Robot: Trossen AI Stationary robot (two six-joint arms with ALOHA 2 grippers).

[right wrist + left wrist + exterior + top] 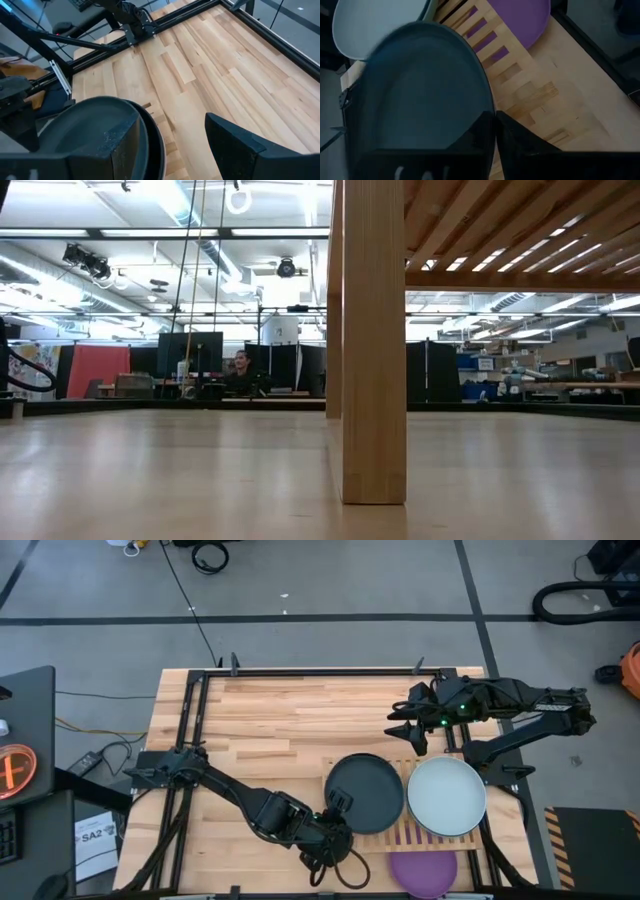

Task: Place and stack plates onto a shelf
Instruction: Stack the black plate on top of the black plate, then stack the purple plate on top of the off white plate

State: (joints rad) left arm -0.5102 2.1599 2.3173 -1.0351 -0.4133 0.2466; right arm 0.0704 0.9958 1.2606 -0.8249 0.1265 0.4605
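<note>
My left fingers point(495, 131) pinch the dark plate's point(365, 793) near rim, holding it above the shelf point(392, 836); my right fingers point(408, 727) wait apart, empty.

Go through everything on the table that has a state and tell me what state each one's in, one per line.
dark plate: held above the shelf
pale plate: flat on the shelf beside it
purple plate: under the shelf, partly covered
shelf: standing on the table
left gripper: at the dark plate's rim
right gripper: open, empty
</note>
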